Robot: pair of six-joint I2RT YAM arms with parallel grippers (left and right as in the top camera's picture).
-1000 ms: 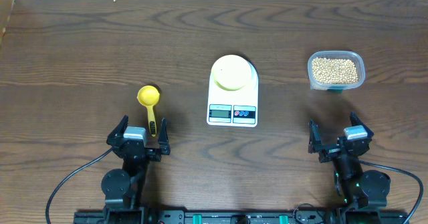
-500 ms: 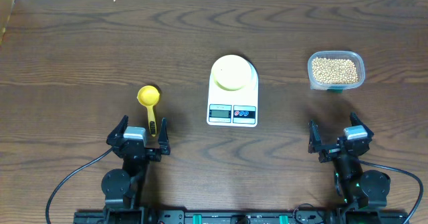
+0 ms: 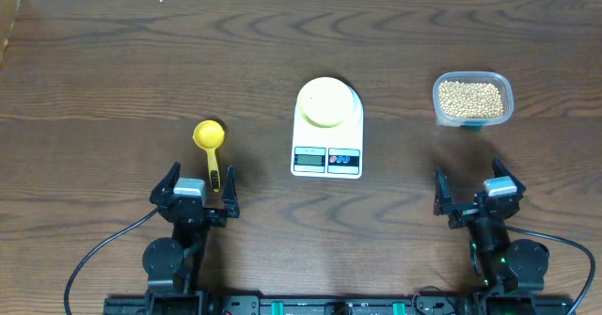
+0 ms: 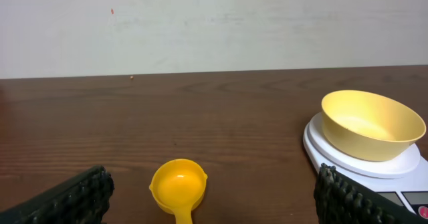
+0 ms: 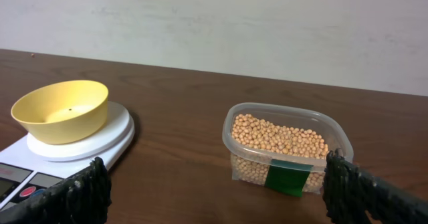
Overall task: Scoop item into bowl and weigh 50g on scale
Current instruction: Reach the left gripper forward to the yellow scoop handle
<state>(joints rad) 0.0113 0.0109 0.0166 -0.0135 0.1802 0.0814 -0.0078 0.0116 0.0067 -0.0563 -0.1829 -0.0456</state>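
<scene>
Pre-scoop: your left gripper and right gripper both gaped wide, empty.
Next you had to grab the yellow long-handled plastic scoop, just ahead of the left one, handle toward it.

The light is soft and even in all three views and seems to come from above. In the overhead view the white scale is very bright, almost washed out, and the tub throws no clear shadow. The dark table has only a weak sheen, no hard glare. In the wrist views the middle is sharp, while the black fingers at 5 and 7 o'clock are dark and a little soft.
</scene>
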